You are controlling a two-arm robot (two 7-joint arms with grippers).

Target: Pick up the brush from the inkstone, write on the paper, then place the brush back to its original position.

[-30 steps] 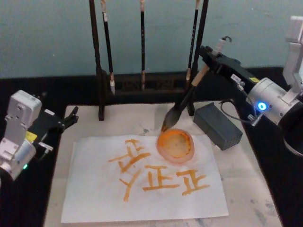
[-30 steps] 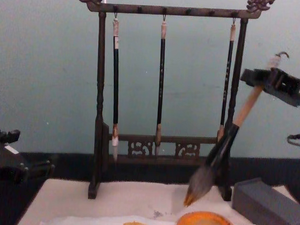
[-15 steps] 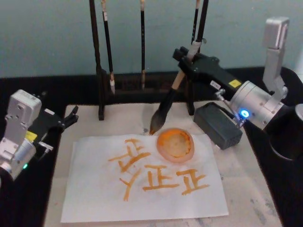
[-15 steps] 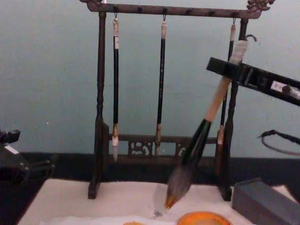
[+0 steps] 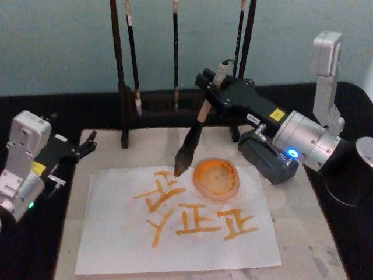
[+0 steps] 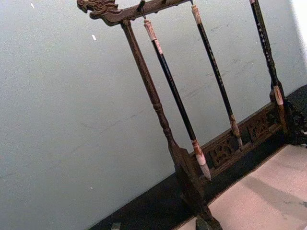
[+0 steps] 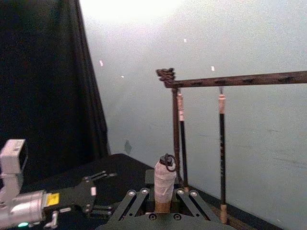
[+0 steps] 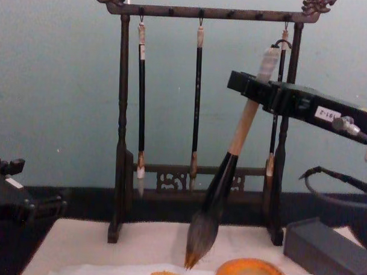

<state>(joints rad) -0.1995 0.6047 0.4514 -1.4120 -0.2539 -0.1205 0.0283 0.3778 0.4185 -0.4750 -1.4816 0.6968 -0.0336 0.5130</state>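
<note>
Head view | left gripper (image 5: pixel 88 143) parked at 9 o'clock, off the mat (image 5: pixel 294 204) edge, fingers apart | paper (image 5: pixel 116 245): bare room toward 6 o'clock | brush (image 5: pixel 191 137) tilted, tip at the paper's 12 o'clock edge, just beside orange dish (image 5: pixel 216 179) | right gripper (image 5: pixel 208 84) at 1 o'clock, clamped on the handle top.

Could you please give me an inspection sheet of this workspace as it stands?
Surface: beige mat, faintly smudged.
Job's things: brush tilted, tip at the paper's far edge, contact unclear; orange strokes on the paper.
Clutter: orange dish on the paper's far corner; grey block on the right; rack with three thin brushes behind.
Tools: right tool shut on the brush handle; left tool open, parked left, off the mat.
Cables: black cable loops above the block.
Surroundings: teal wall, black drape.
</note>
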